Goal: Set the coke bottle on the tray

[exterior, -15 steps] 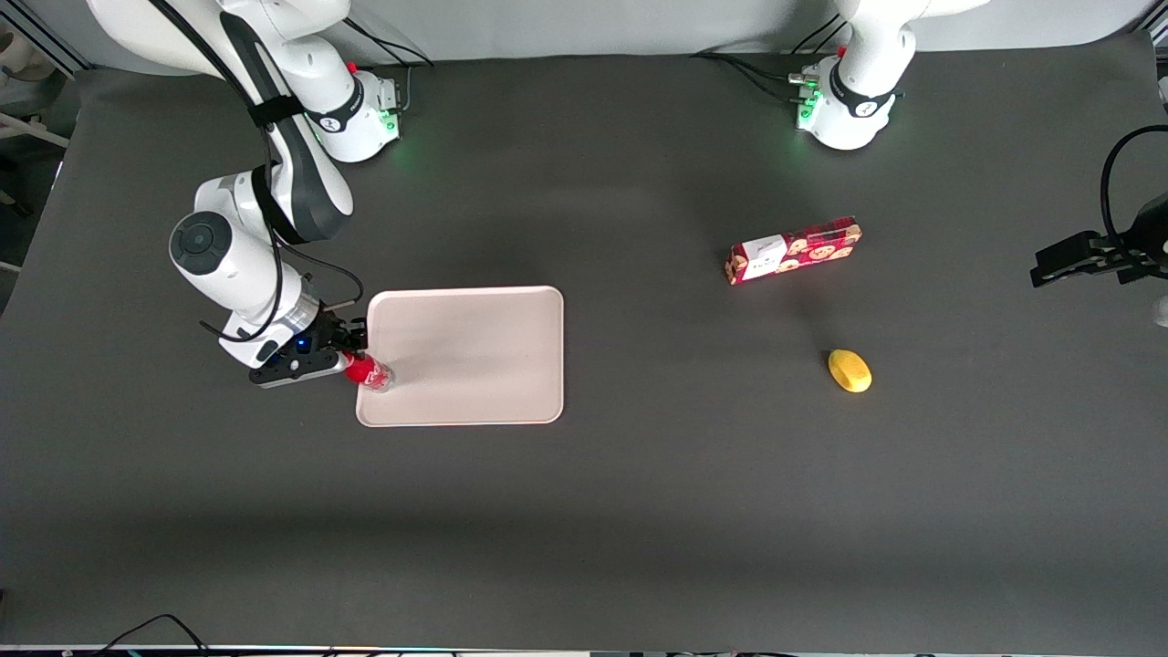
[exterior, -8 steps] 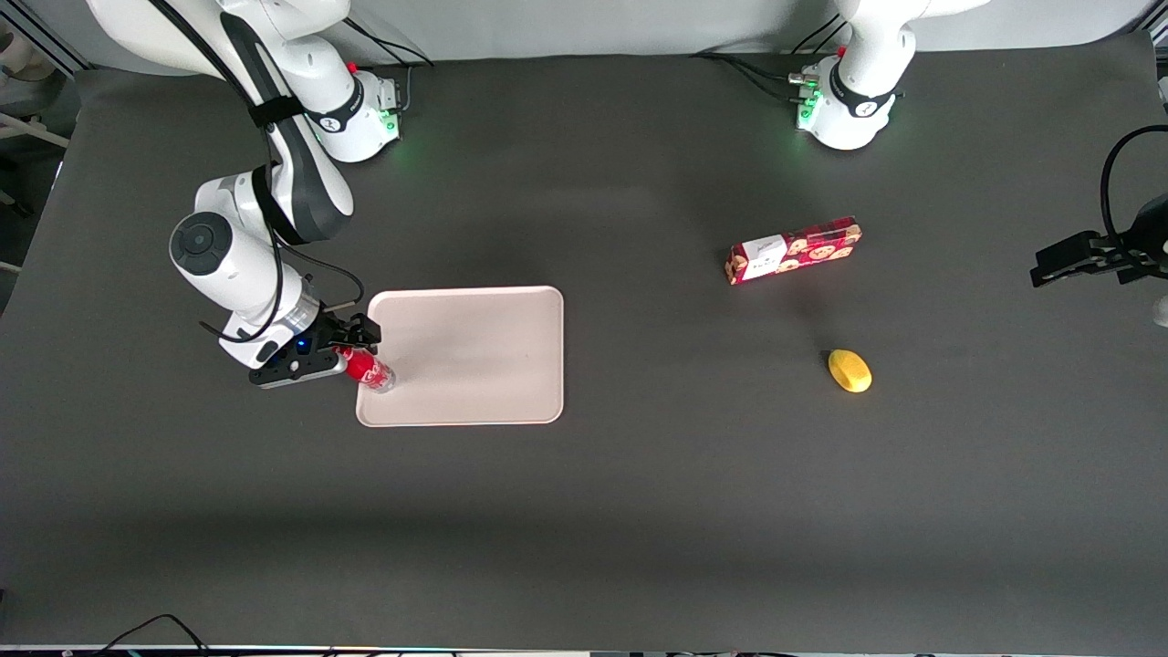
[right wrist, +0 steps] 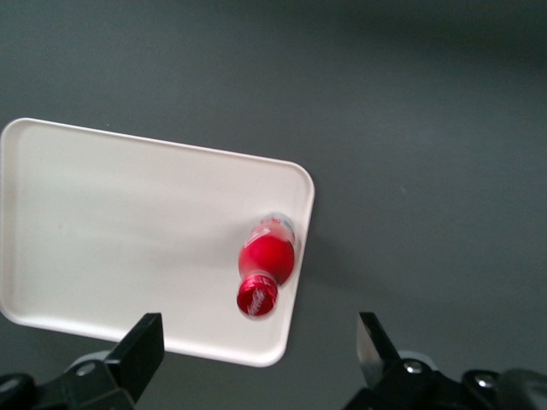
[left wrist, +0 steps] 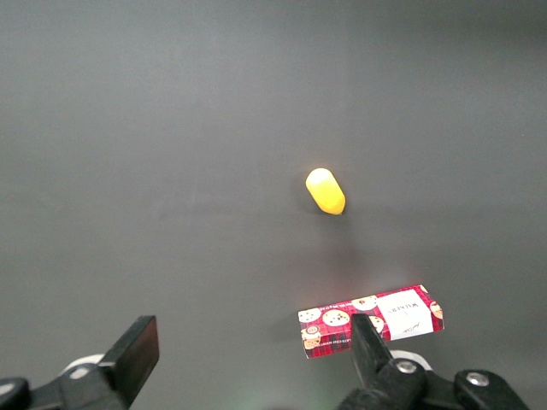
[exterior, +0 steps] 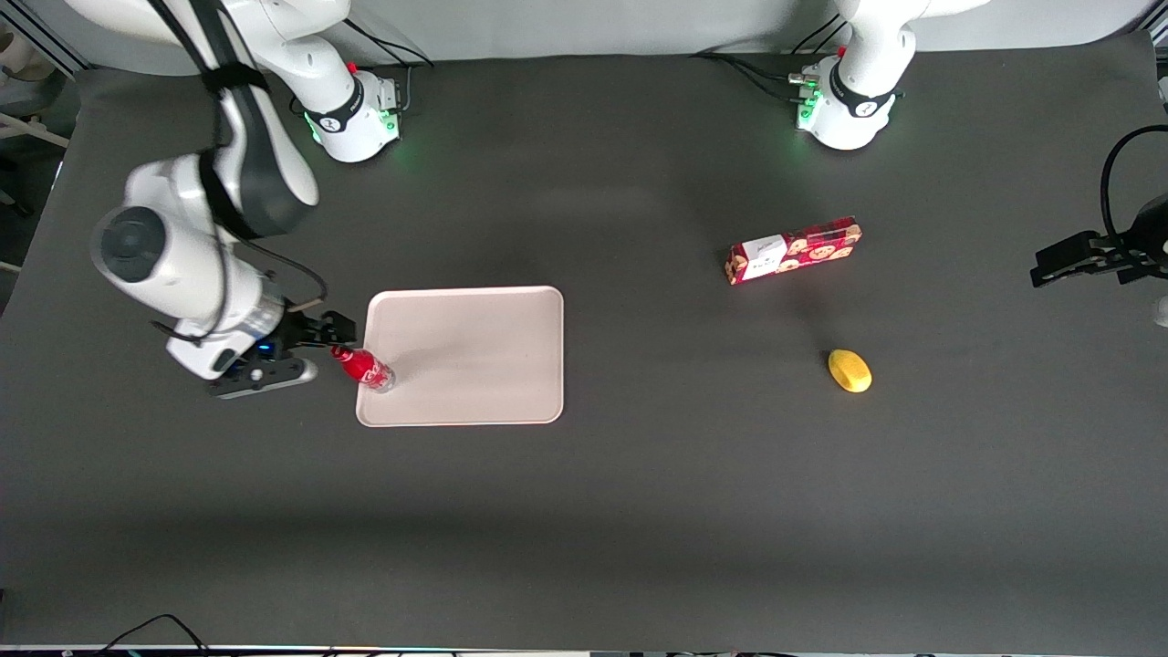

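Tool (exterior: 321, 342): held above the tabletop (exterior: 584, 511), just off the tray's working-arm end, close to the bottle cap but apart from it; fingers (right wrist: 138, 352) spread wide, nothing gripped betw. them.

Coke bottle (exterior: 364, 367): seen standing on the tray, at the edge nearest the working arm's end, closer to the corner nearer the front cam. Red cap (right wrist: 256, 298) up, clear base down on the tray surface. In the wrist view it is seen from above (right wrist: 268, 260), inside the rim, free of the tool.

Tray (exterior: 474, 351): pale pinkish-white, flat on the tabletop, rounded corners, low rim; wrist view shows it too (right wrist: 128, 231). Nothing but the bottle is carried on it.

Cookie box (exterior: 794, 249): long, red w/ white label, lying flat, well apart from the tray, toward the parked arm's end. Also seen in the left wrist view (left wrist: 372, 319).

Yellow obj. (exterior: 849, 370): small, rounded, near the cookie box and nearer the front cam than it; also seen at (left wrist: 326, 190). What it is cannot be told.
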